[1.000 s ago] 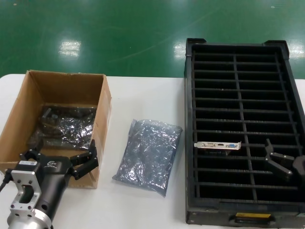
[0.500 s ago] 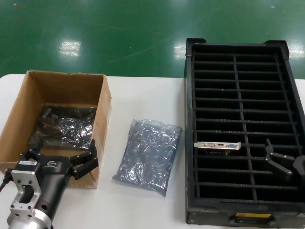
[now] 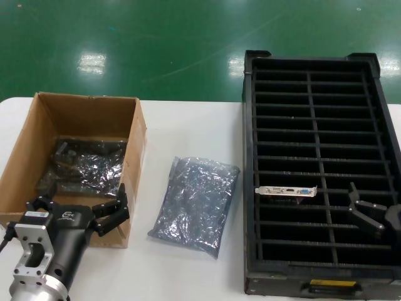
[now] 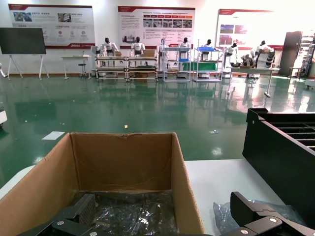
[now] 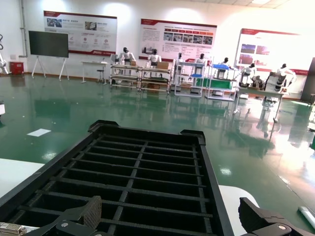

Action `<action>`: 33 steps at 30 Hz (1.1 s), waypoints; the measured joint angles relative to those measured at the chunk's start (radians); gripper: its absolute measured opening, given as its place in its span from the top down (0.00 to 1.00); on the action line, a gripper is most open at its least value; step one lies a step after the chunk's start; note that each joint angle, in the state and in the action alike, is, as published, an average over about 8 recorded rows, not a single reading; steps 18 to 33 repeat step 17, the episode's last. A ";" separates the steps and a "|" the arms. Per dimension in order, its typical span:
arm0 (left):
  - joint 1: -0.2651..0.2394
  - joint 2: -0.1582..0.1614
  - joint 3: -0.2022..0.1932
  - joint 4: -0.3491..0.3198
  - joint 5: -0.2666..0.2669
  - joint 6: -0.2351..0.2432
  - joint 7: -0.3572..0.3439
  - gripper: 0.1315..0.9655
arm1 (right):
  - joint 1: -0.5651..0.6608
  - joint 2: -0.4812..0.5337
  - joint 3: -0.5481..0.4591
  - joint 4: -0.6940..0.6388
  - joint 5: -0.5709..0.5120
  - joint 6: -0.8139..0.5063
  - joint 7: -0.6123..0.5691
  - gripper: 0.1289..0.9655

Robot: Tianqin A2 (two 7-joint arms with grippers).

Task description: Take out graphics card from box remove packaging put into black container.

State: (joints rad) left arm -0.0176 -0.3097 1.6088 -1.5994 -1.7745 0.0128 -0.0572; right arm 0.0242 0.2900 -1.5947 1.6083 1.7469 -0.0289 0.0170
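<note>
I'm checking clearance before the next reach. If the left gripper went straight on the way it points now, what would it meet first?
Most likely the box: the open left gripper straddles the near right corner wall, aimed at its bagged contents. Depth is unclear, so whether the wall or the bags come first is uncertain.

One box [image 3: 75, 157], one black container [image 3: 319, 169], one graphics card [image 3: 286, 190], one loose packaging [image 3: 197, 204], perhaps several bagged cards [image 3: 84, 166] inside.
</note>
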 joint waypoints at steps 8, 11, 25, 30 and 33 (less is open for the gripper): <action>0.000 0.000 0.000 0.000 0.000 0.000 0.000 0.00 | 0.000 0.000 0.000 0.000 0.000 0.000 0.000 0.00; 0.000 0.000 0.000 0.000 0.000 0.000 0.000 0.00 | 0.000 0.000 0.000 0.000 0.000 0.000 0.000 0.00; 0.000 0.000 0.000 0.000 0.000 0.000 0.000 0.00 | 0.000 0.000 0.000 0.000 0.000 0.000 0.000 0.00; 0.000 0.000 0.000 0.000 0.000 0.000 0.000 0.00 | 0.000 0.000 0.000 0.000 0.000 0.000 0.000 0.00; 0.000 0.000 0.000 0.000 0.000 0.000 0.000 0.00 | 0.000 0.000 0.000 0.000 0.000 0.000 0.000 0.00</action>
